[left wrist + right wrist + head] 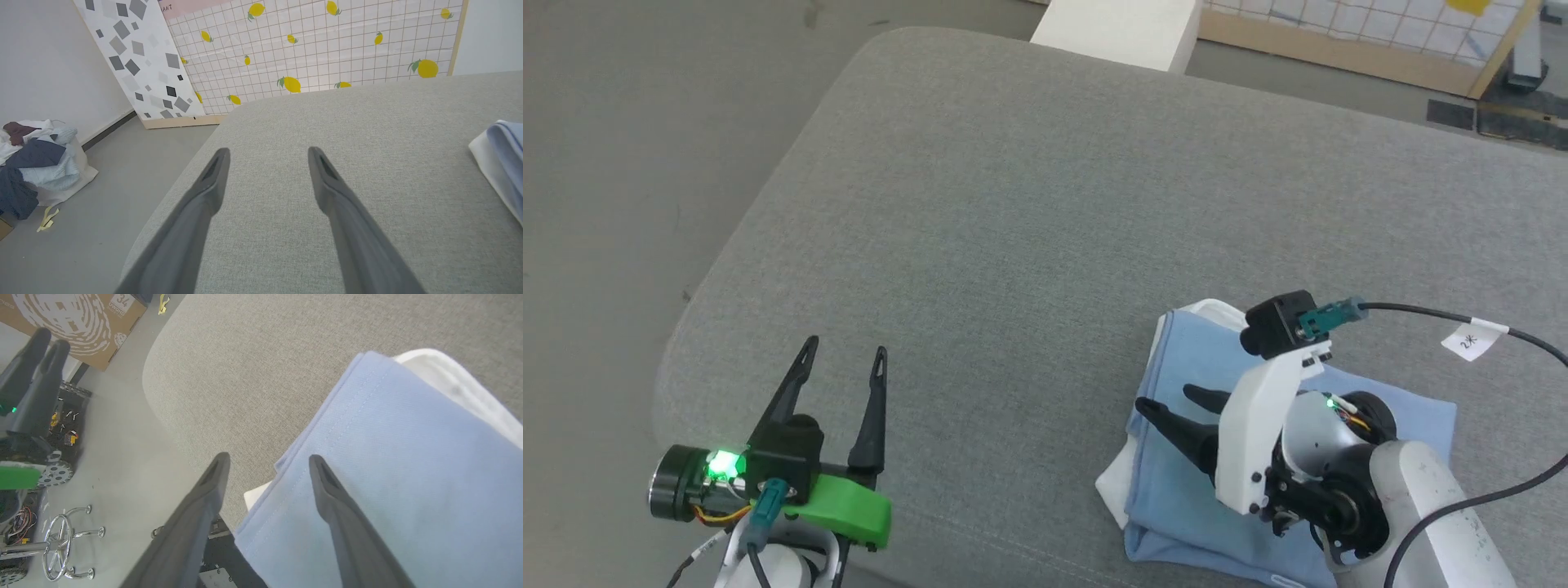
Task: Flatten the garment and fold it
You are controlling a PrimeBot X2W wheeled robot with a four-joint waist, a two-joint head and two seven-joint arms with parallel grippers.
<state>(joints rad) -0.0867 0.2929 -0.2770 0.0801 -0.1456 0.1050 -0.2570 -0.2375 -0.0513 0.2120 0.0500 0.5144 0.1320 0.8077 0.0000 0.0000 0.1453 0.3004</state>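
Note:
The garment, a light blue shirt with white cloth under it, lies folded into a compact rectangle at the near right of the grey padded table. My right gripper hovers over its left edge, open and holding nothing. In the right wrist view the right gripper has one finger above the garment and the other above bare table beside it. My left gripper stands open at the near left, well apart from the garment. In the left wrist view the left gripper points across bare table, and the garment shows at the right edge.
A white block sits past the table's far edge. A lemon-print panel stands behind it. On the floor lie a pile of clothes and a cardboard box. The table's rounded corner is close to my left gripper.

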